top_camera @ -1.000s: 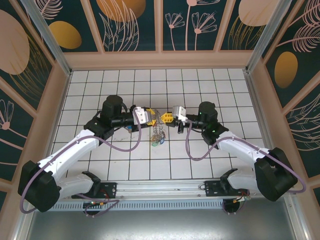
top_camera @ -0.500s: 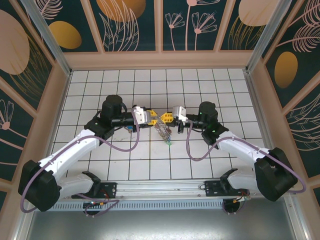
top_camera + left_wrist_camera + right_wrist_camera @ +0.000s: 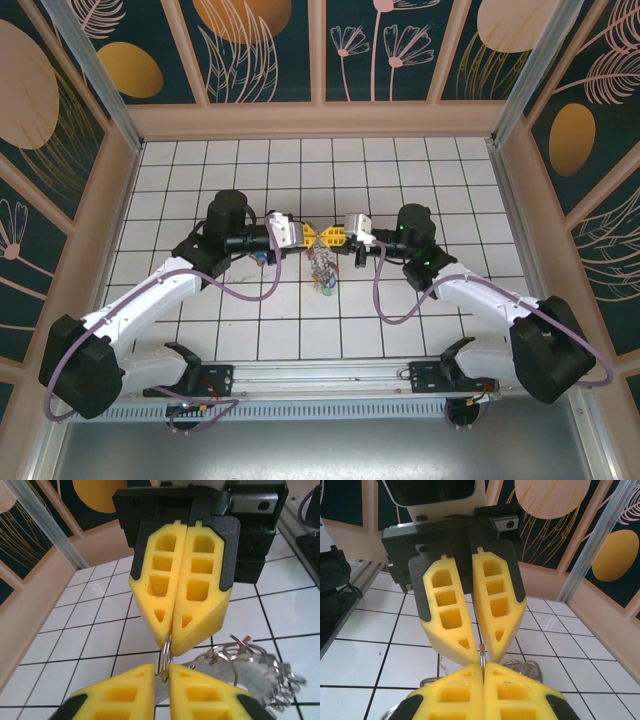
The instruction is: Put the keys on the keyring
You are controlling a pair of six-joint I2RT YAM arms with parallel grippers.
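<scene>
Yellow pads of the left tool [image 3: 310, 238] are still closing onto the keyring [image 3: 167, 652], which is pinched by the fully closed right tool [image 3: 331, 237]; a 2-sided hold is not yet ready for threading. The keys [image 3: 322, 268] are hung just beneath both tools, above the bench [image 3: 400, 330] centre

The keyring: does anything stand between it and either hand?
Nothing visible does. The right hand pinches the keyring directly and the left hand is closing on it, tip to tip from opposite sides. The keys hang beside the grip, not inside it.
</scene>
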